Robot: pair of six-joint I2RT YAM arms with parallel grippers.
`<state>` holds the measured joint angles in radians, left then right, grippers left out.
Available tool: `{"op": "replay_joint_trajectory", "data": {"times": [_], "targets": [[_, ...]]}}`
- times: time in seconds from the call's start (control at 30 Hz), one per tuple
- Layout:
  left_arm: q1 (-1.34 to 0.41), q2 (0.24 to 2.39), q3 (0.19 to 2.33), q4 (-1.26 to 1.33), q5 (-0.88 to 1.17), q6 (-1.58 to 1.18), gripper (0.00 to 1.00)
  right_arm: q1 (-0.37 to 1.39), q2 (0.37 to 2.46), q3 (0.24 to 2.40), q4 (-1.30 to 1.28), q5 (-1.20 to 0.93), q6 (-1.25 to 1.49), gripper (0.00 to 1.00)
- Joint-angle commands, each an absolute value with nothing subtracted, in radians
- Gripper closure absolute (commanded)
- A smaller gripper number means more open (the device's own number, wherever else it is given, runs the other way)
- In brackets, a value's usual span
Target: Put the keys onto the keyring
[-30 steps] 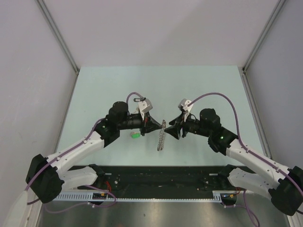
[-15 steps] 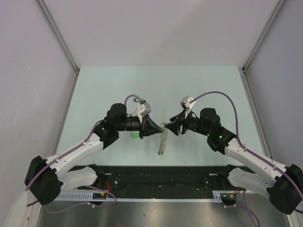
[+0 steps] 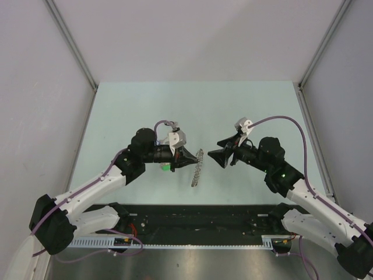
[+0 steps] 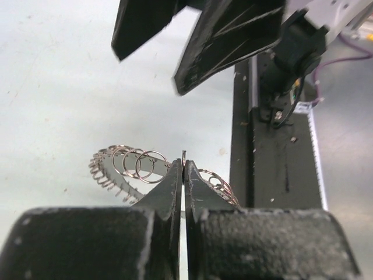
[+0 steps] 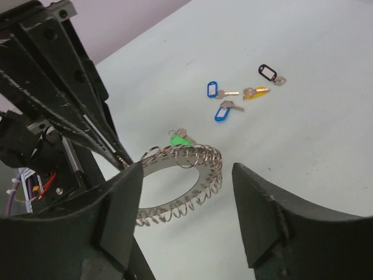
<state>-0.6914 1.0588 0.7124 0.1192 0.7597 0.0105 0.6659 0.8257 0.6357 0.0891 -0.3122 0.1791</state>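
Left claw (image 3: 187,158): is pinching shut on the keyring (image 3: 198,168). Both fingers (image 4: 170,189) are pressing flat together, with the ring's rim caught at their tips.
Right claw (image 3: 214,156): is standing wide open and holding nothing. Its fingertips are facing the keyring from the right, near it but apart from it.
Keyring, position: is sitting between the tips of the two claws over the middle of the bench (image 3: 145,105). From above it is showing edge-on, with its far end at the left claw and its length running toward the near edge. Whether its low end is touching the bench cannot be told.
Keyring, form: wire coils are standing out all round the rim. The wide round hole is showing open in the right wrist view.
Green-tagged key (image 5: 180,140): is lying on the bench just beyond the keyring's rim. From above, its tag is showing under the left claw's wrist, apart from the ring.
Blue-tagged keys (image 5: 212,88): two are lying on the bench near each other, farther from the ring than the green one.
Yellow-tagged key (image 5: 257,93): is lying just beside the blue pair.
Black-tagged key (image 5: 267,72): is lying just beyond the yellow one, farthest from the ring.
Keys, overall: none is sitting on the keyring, and none is being held by either claw.
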Motion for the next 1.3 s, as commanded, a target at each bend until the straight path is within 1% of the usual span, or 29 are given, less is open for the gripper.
{"op": "replay_joint_trajectory", "data": {"times": [0.0, 0.17, 0.27, 0.33, 0.47, 0.5, 0.6, 0.77, 1.0, 1.27], "targets": [[-0.689, 1.042, 0.755, 0.022, 0.741, 0.303, 1.0, 0.666, 0.813, 0.64, 0.057, -0.374, 0.147, 0.29], [-0.689, 1.094, 0.801, -0.093, 0.744, 0.448, 0.99, 0.666, 0.83, 0.64, 0.04, -0.408, 0.137, 0.23], [-0.69, 1.117, 0.814, -0.132, 0.736, 0.521, 1.0, 0.669, 0.868, 0.64, 0.04, -0.475, 0.086, 0.2], [-0.695, 1.124, 0.821, -0.15, 0.721, 0.554, 1.0, 0.678, 0.885, 0.62, 0.075, -0.48, 0.063, 0.19], [-0.713, 1.127, 0.816, -0.173, 0.674, 0.584, 0.99, 0.681, 0.928, 0.594, 0.159, -0.473, 0.08, 0.12], [-0.718, 1.132, 0.815, -0.184, 0.66, 0.615, 1.0, 0.681, 0.945, 0.592, 0.179, -0.477, 0.077, 0.11], [-0.729, 1.134, 0.793, -0.17, 0.629, 0.618, 1.0, 0.68, 0.975, 0.581, 0.21, -0.503, 0.043, 0.12], [-0.729, 1.15, 0.79, -0.12, 0.653, 0.585, 0.99, 0.68, 1.025, 0.554, 0.287, -0.54, 0.023, 0.18], [-0.719, 1.129, 0.739, 0.023, 0.673, 0.457, 0.99, 0.678, 1.055, 0.552, 0.333, -0.522, 0.035, 0.18], [-0.628, 1.123, 0.764, 0.083, 0.712, 0.342, 1.0, 0.686, 1.054, 0.558, 0.33, -0.492, 0.055, 0.18]]}}
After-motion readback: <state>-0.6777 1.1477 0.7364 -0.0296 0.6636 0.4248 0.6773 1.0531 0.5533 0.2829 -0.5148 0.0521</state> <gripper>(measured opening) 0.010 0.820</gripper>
